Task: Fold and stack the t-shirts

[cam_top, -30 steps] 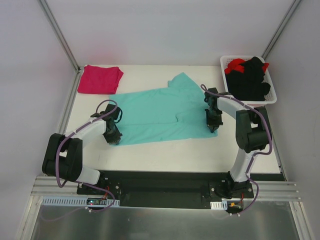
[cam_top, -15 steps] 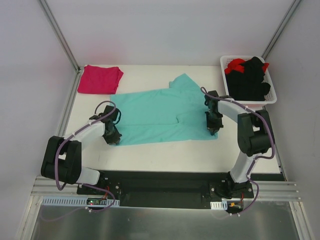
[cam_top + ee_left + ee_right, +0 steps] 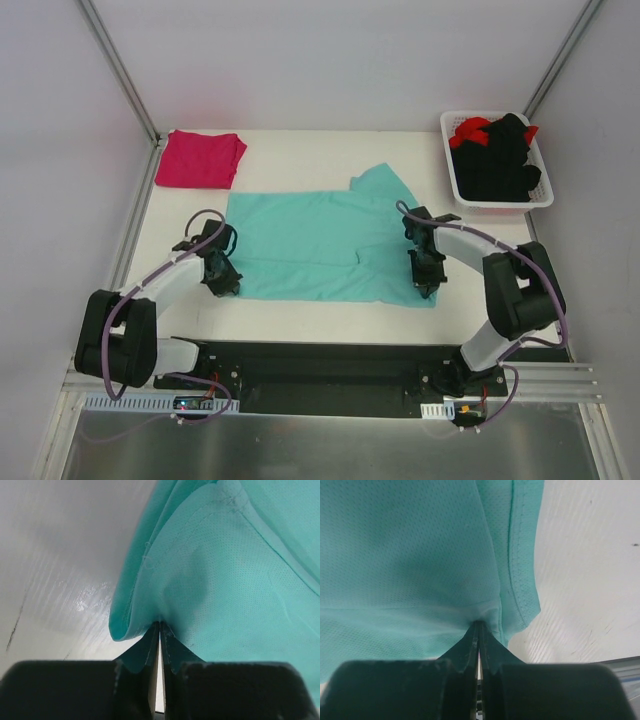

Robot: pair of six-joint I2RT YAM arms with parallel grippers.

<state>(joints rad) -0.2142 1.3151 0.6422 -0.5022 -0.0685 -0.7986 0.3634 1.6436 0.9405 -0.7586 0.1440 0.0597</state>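
Dragged nearer, fine-mesh teal t-shirt [image 3: 310, 245] lies flatter, roughly rectangular.

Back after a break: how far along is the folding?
Done: pink t-shirt folded, far left corner. In hand: left gripper and right gripper shut on near corners of the spread teal t-shirt. Left: folding and stacking it, then the black and red garments in the basket.

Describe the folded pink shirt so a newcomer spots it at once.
On the white table, look to the far left corner. The magenta-pink t-shirt lies there, folded into a compact rectangle. Unlike the teal t-shirt spread flat mid-table and the black and red garments in the white basket, it is pink and lies alone.
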